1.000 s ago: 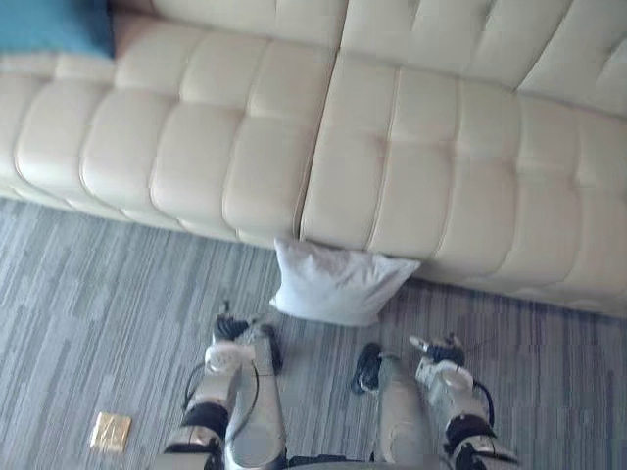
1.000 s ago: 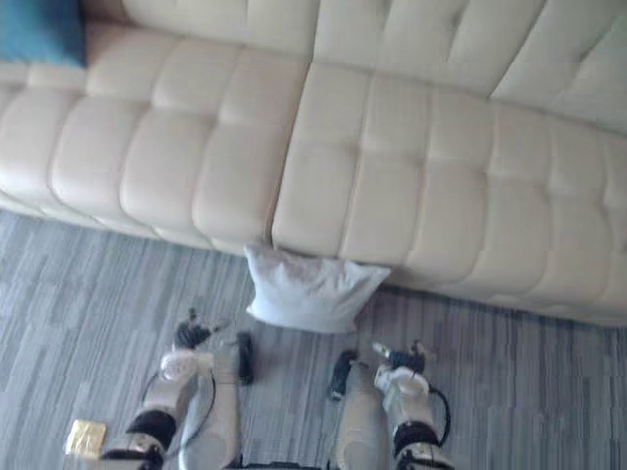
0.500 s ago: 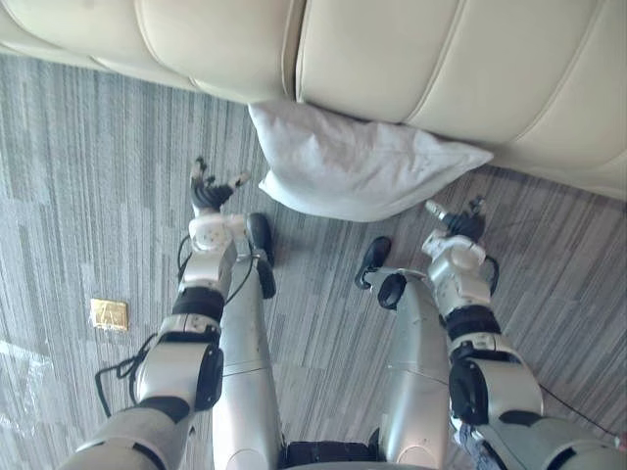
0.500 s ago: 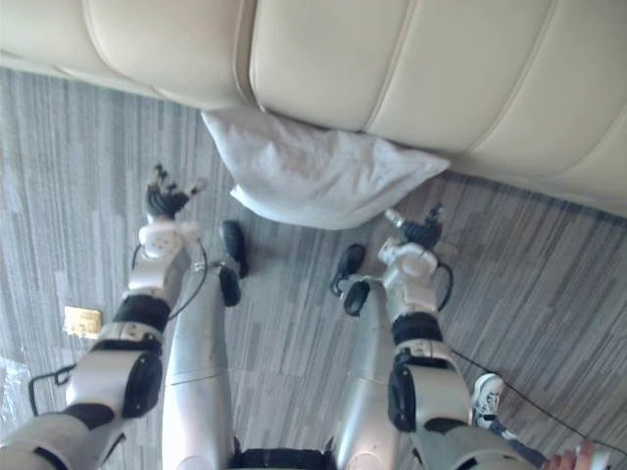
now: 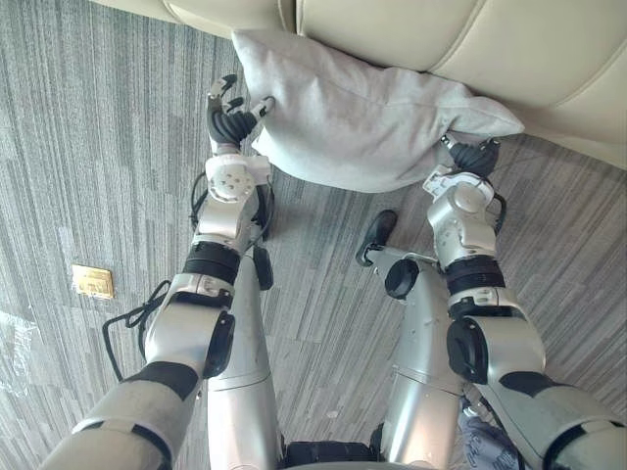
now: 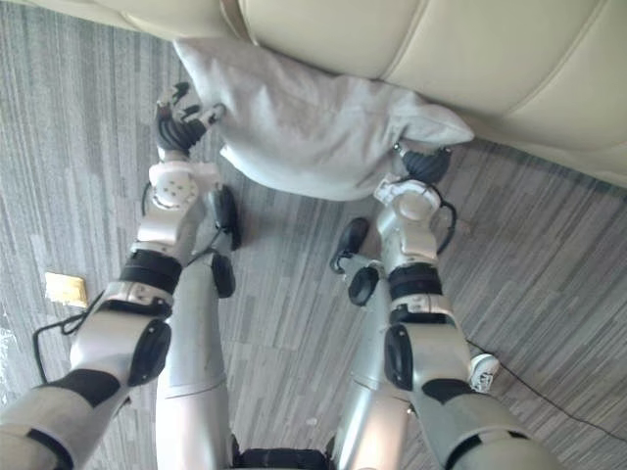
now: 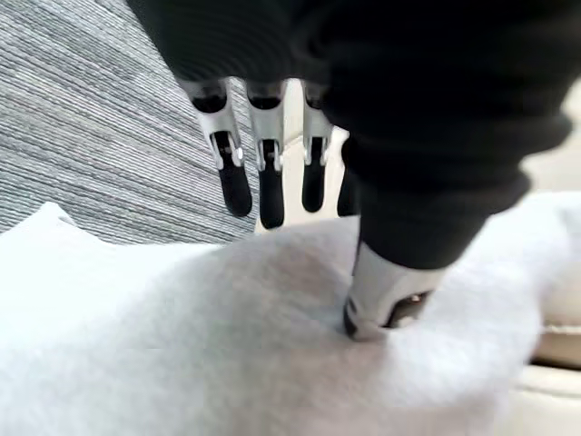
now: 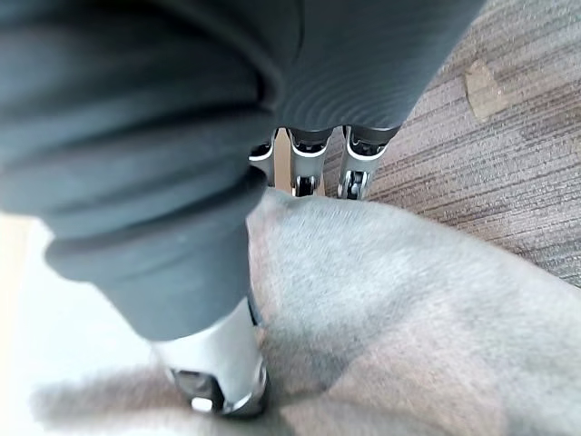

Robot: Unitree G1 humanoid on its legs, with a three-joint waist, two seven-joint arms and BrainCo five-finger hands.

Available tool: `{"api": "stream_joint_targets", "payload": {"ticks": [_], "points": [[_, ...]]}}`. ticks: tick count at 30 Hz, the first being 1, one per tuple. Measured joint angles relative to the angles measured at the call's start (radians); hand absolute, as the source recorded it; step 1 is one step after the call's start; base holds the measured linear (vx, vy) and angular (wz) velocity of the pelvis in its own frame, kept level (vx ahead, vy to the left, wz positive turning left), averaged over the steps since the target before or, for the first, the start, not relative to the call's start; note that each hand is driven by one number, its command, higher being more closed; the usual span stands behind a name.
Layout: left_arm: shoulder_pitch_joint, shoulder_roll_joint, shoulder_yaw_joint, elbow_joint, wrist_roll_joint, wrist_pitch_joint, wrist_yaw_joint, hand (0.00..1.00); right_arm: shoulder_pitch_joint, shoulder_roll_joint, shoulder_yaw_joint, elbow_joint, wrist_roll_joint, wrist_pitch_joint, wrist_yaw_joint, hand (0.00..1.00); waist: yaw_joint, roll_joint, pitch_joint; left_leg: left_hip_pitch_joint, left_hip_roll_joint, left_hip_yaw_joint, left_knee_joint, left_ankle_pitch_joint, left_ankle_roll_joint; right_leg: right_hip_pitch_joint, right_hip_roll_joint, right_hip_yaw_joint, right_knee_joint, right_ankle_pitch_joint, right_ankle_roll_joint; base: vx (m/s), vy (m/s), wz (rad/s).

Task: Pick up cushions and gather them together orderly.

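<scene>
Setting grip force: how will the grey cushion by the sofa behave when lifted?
Probably soft: the thumb of the left hand sinks into the cushion. Likely floppy, sagging mid-span: its cover creases by the right hand.

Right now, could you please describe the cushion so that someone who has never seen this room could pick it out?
Find the cream sofa; on the grey striped carpet at its front edge lies one cushion, with the left hand and right hand at its ends. It is pale grey and rumpled, unlike the small flat golden square.
</scene>
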Motion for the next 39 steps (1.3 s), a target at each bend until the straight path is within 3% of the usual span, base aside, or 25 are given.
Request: {"api": "stream_joint_targets", "payload": {"ticks": [9, 13, 14, 16, 19, 24, 28, 32, 37, 39], "points": [[0.061, 0.007, -0.018, -0.133, -0.036, -0.001, 0.026, 1.0, 0.127, 0.002, 0.123, -0.179, 0.008, -0.028, 0.018, 1.0, -0.005, 0.0, -0.001, 0.06, 0.007, -0.017, -0.045, 0.039, -0.024, 0.047, 0.009, -0.022, -0.004, 0.001, -0.008, -0.02, -0.019, 0.04], [0.186, -0.023, -0.031, -0.23, -0.036, -0.006, 0.028, 1.0, 0.275, 0.044, 0.152, -0.3, 0.006, -0.041, 0.021, 1.0, -0.006, 0.001, -0.004, 0.224, 0.008, -0.011, -0.125, 0.055, -0.032, 0.208, 0.018, -0.037, -0.075, 0.008, -0.02, -0.01, -0.03, 0.06], [0.252, -0.027, -0.065, -0.293, -0.036, -0.007, 0.039, 1.0, 0.345, 0.069, 0.16, -0.366, 0.005, -0.045, 0.021, 1.0, -0.005, -0.001, -0.006, 0.321, 0.01, 0.0, -0.18, 0.057, -0.028, 0.303, 0.027, -0.043, -0.126, 0.015, -0.032, -0.01, -0.036, 0.05], [0.31, -0.031, -0.097, -0.337, -0.034, -0.02, 0.043, 1.0, 0.414, 0.079, 0.172, -0.418, -0.002, -0.071, 0.021, 1.0, -0.004, -0.002, -0.039, 0.376, 0.01, 0.015, -0.226, 0.062, -0.021, 0.351, 0.031, -0.044, -0.164, 0.013, -0.028, 0.01, -0.027, 0.01], [0.429, -0.066, -0.13, -0.456, -0.03, -0.042, 0.048, 1.0, 0.561, 0.094, 0.193, -0.568, -0.012, -0.092, 0.026, 1.0, 0.0, 0.001, -0.066, 0.519, 0.009, 0.034, -0.275, 0.059, -0.023, 0.498, 0.031, -0.053, -0.231, 0.024, -0.027, 0.07, -0.006, 0.0], [0.687, -0.128, -0.161, -0.604, -0.017, -0.066, 0.048, 1.0, 0.842, 0.114, 0.256, -0.78, -0.085, -0.119, 0.06, 1.0, 0.007, 0.0, -0.167, 0.776, -0.008, 0.056, -0.403, 0.063, -0.027, 0.762, 0.038, -0.082, -0.378, 0.038, -0.01, 0.15, -0.011, 0.08], [0.843, -0.132, -0.167, -0.649, -0.016, -0.078, 0.03, 1.0, 0.972, 0.118, 0.281, -0.798, -0.129, -0.125, 0.127, 1.0, 0.012, 0.0, -0.269, 0.951, -0.017, 0.079, -0.547, 0.075, -0.034, 0.922, 0.05, -0.097, -0.502, 0.051, 0.011, 0.18, -0.02, 0.01], [0.982, -0.126, -0.176, -0.674, -0.016, -0.087, -0.008, 1.0, 1.061, 0.116, 0.295, -0.754, -0.149, -0.126, 0.196, 1.0, 0.004, 0.011, -0.38, 1.119, -0.03, 0.083, -0.754, 0.141, -0.04, 1.059, 0.077, -0.111, -0.647, 0.084, 0.026, 0.22, -0.019, 0.01], [1.067, -0.123, -0.184, -0.682, -0.016, -0.087, -0.042, 1.0, 1.111, 0.115, 0.295, -0.732, -0.158, -0.124, 0.24, 1.0, -0.008, 0.016, -0.404, 1.209, -0.042, 0.069, -0.79, 0.146, -0.04, 1.187, 0.083, -0.132, -0.732, 0.097, 0.028, 0.15, 0.0, 0.13], [1.096, -0.119, -0.187, -0.681, -0.018, -0.087, -0.06, 1.0, 1.125, 0.112, 0.295, -0.732, -0.16, -0.124, 0.254, 1.0, -0.01, 0.017, -0.402, 1.173, -0.044, 0.051, -0.655, 0.097, -0.025, 1.246, 0.083, -0.154, -0.759, 0.099, 0.029, 0.08, 0.015, 0.33]]}}
